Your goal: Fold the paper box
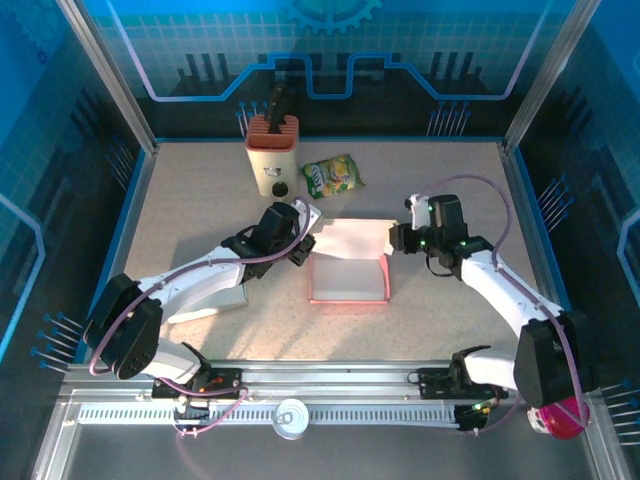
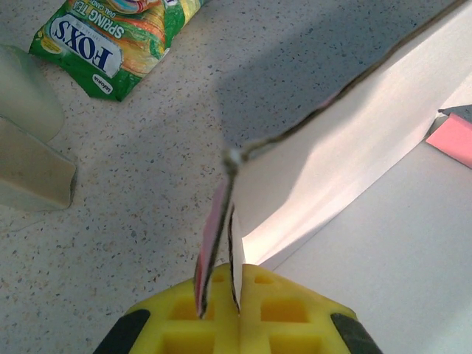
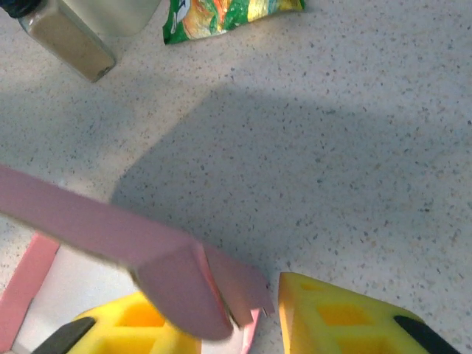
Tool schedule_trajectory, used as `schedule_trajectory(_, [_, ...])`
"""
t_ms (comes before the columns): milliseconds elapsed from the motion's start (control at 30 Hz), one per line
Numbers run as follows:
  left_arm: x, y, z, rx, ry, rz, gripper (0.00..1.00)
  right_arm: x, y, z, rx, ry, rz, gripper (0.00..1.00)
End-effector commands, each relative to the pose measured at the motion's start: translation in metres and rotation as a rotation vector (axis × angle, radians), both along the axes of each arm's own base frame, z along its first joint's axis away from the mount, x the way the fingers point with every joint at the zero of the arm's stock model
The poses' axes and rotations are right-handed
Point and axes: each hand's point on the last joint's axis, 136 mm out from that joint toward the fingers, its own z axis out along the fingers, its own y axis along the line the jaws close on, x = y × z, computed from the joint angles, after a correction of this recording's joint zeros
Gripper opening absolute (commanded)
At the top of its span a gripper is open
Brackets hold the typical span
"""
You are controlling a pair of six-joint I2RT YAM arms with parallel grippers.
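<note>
the paper box (image 1: 348,270) lies open-side up at the middle of the table (image 1: 450,180), between the two arms. its outside is pink and its inside is white. the rear wall stands up and leans toward the far side.

left gripper (image 1: 303,240): positioned at the rear left corner of the box. in the left wrist view the yellow fingers (image 2: 284,310) are pressed together on the thin edges of the corner flap (image 2: 214,236), with no gap visible. the flap is clamped.

right gripper (image 1: 397,240): positioned at the rear right corner of the box. in the right wrist view the jaws stand partly apart. a folded pink flap (image 3: 184,291) sits between them, against one finger (image 3: 140,324). a narrow gap separates it from the other finger, so the flap is not clamped.

a green snack bag (image 1: 333,176) and a beige holder (image 1: 272,152) stand on the far side of the table, well apart from the box.
</note>
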Motion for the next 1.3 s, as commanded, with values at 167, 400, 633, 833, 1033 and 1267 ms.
schedule_trajectory(167, [0.005,-0.001,0.002,-0.003,-0.002,0.001,0.00,0.010,0.010,0.004,-0.039,-0.029,0.025,0.18])
schedule_trajectory(400, [0.009,-0.002,0.006,-0.044,0.013,0.046,0.00,0.011,0.014,0.003,-0.089,-0.036,0.003,0.01])
schedule_trajectory(633, [0.023,0.011,0.014,-0.116,0.022,0.292,0.00,0.011,0.019,0.008,-0.124,-0.052,-0.100,0.00])
schedule_trajectory(833, [0.026,-0.003,0.014,-0.175,0.035,0.407,0.00,0.011,0.029,0.014,-0.129,-0.073,-0.206,0.00])
schedule_trajectory(1033, [0.031,-0.011,0.011,-0.199,0.032,0.424,0.00,0.023,0.036,0.028,-0.068,-0.080,-0.275,0.00])
schedule_trajectory(1267, [0.048,-0.025,0.025,-0.249,-0.056,0.368,0.00,0.040,0.046,0.036,0.022,-0.103,-0.321,0.00])
